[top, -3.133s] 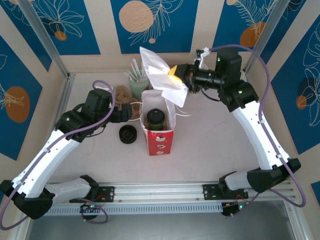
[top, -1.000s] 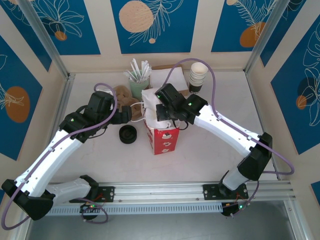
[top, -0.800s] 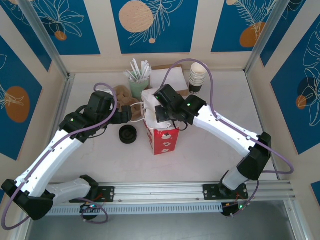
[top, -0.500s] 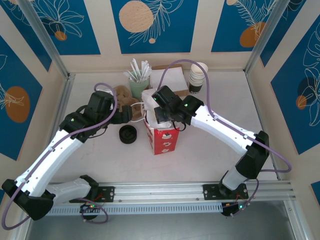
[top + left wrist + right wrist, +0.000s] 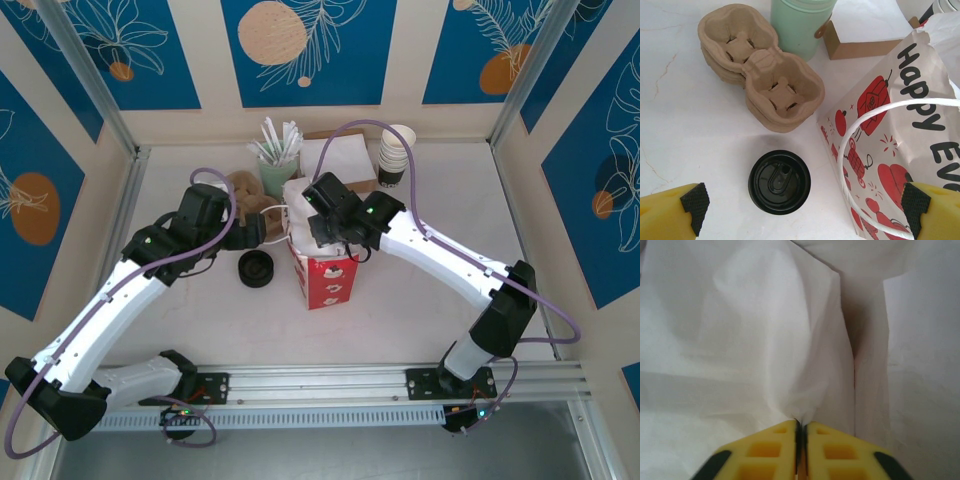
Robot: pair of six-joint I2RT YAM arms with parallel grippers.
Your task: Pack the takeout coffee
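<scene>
- Three seconds back the right gripper (image 5: 799, 427) holds the white paper (image 5: 755, 335) high behind the paper bag (image 5: 326, 284). It is now down at the bag's mouth, with the paper bunched over the opening.
- In that earlier picture the takeout coffee stands upright inside the open bag. Now the right arm and the paper cover that spot, so the cup is hidden.
- Over the last second the right wrist has barely shifted, and the left arm sits where it did.
- The right gripper's fingers stand almost together with a thin dark slit between them. The paper's creases run into the tips, pinched there.
- The left gripper (image 5: 804, 206) is spread wide and holds nothing. It hangs just left of the bag, above the black lid stack (image 5: 779, 181).
- Counted: one bag with a white cord handle (image 5: 875, 107), one low black lid stack, one stack of pulp cup carriers (image 5: 760, 75) with two wells each, one green cup (image 5: 800, 27), one stack of white cups (image 5: 397, 157) and one brown box (image 5: 338, 160).
- The green cup holds white sticks (image 5: 276, 138), and the brown box holds white sheets.
- The carriers' wells are bare.
</scene>
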